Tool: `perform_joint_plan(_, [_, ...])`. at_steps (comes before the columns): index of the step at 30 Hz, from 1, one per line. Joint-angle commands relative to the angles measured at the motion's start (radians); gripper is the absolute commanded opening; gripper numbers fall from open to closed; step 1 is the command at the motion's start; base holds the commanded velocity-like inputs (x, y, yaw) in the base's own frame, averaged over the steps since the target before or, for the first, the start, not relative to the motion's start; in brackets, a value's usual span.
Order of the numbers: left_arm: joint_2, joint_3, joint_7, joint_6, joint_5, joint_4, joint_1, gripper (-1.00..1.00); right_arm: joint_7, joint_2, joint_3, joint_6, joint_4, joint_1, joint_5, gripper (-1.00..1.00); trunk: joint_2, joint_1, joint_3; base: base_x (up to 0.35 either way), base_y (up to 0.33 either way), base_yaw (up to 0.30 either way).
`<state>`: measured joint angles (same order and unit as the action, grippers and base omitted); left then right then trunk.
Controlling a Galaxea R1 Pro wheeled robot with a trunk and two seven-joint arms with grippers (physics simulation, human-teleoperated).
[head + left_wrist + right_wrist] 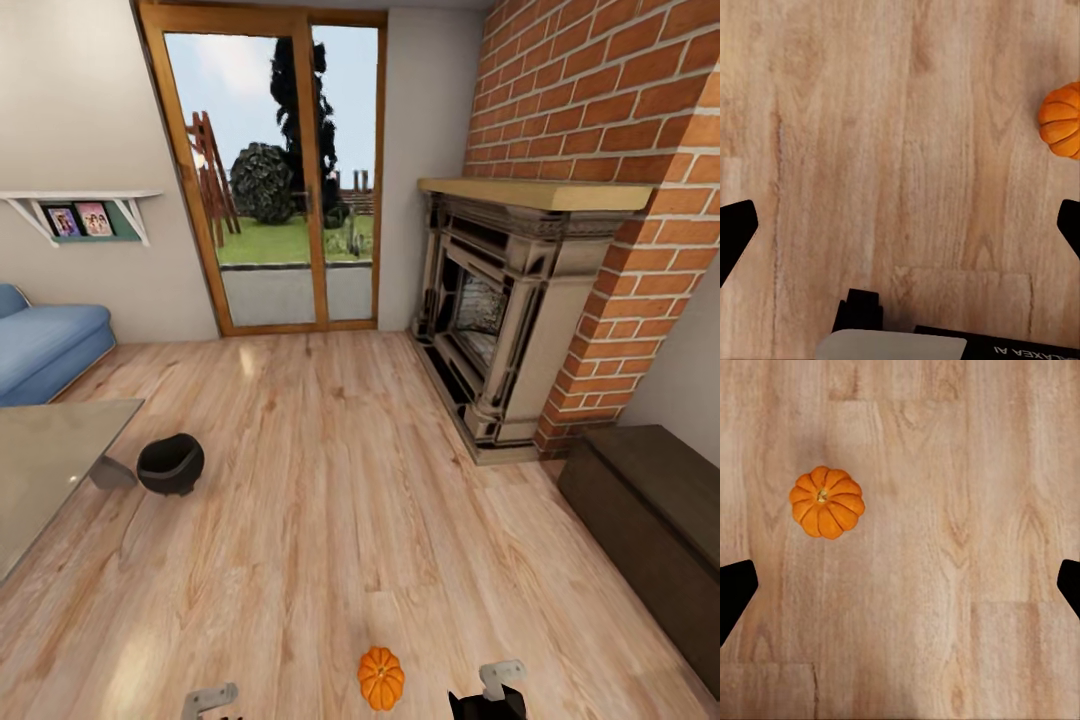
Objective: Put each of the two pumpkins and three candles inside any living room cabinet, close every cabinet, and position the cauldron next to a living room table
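One orange pumpkin (380, 678) lies on the wooden floor just in front of me, between my two arms. In the left wrist view the pumpkin (1063, 120) sits off to one side of my open left gripper (900, 232), which holds nothing. My right gripper (900, 589) is also open and hangs above bare floor, with the pumpkin (827, 502) beside it, outside the fingers. The black cauldron (170, 464) stands on the floor at the corner of the glass table (50, 460). The dark-brown cabinet (650, 510) is at the right, its fronts shut.
A stone fireplace (500, 320) against the brick wall stands beyond the cabinet. A blue sofa (45, 345) is at the far left, a glazed wooden door (275, 180) straight ahead. Open floor stretches between the table and the cabinet.
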<state>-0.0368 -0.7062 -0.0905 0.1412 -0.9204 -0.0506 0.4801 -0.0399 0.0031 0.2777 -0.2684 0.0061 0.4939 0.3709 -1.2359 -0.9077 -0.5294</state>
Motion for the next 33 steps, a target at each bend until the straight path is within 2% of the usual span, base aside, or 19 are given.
perform_joint_plan(1, [0.000,-0.001,0.000,0.000,0.000,0.000,0.000,1.00,0.000,0.000,0.000,0.000,0.000,0.000,0.000,1.00,0.000,0.000,0.000,0.221,0.074,0.000])
perform_joint_plan(33, [0.001,-0.001,-0.001,0.001,0.001,0.001,0.000,1.00,-0.001,-0.007,0.001,0.002,-0.004,0.000,0.000,1.00,0.000,0.000,0.000,0.003,0.001,0.000])
